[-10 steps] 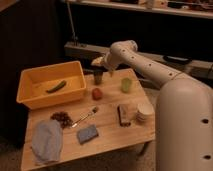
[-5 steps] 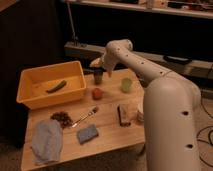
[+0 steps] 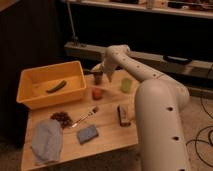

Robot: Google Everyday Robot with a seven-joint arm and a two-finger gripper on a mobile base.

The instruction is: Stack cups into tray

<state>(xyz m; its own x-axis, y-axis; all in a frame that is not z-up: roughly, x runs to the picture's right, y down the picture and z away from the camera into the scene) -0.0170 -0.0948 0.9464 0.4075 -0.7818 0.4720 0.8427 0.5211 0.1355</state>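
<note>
A wooden table (image 3: 107,126) is seen from above, with a thick white robot arm (image 3: 155,100) filling the near right.

- **Near left corner:** a crumpled blue-grey cloth (image 3: 47,141) lies here, with a blue sponge (image 3: 87,133) just to its right.
- **Mid-table:** a dark heap of small bits (image 3: 62,118) lies beside a brush (image 3: 86,116) set at a slant. Towards the right edge is a dark block (image 3: 123,115).
- **Past the middle:** a red fruit (image 3: 97,93) sits here. A green cup (image 3: 126,85) stands upright near the far right edge.
- **Far left corner:** the yellow tray (image 3: 50,100) fills this corner and holds one long green vegetable (image 3: 56,86).
- **Far edge:** a dark cup (image 3: 98,80) stands on the table just right of the tray, outside it.

The arm rises from the near right and slopes away over the right edge to a bent joint beyond the far edge. From there it turns down and to the left. The gripper (image 3: 99,73) hovers just right of the dark cup. It is open.
</note>
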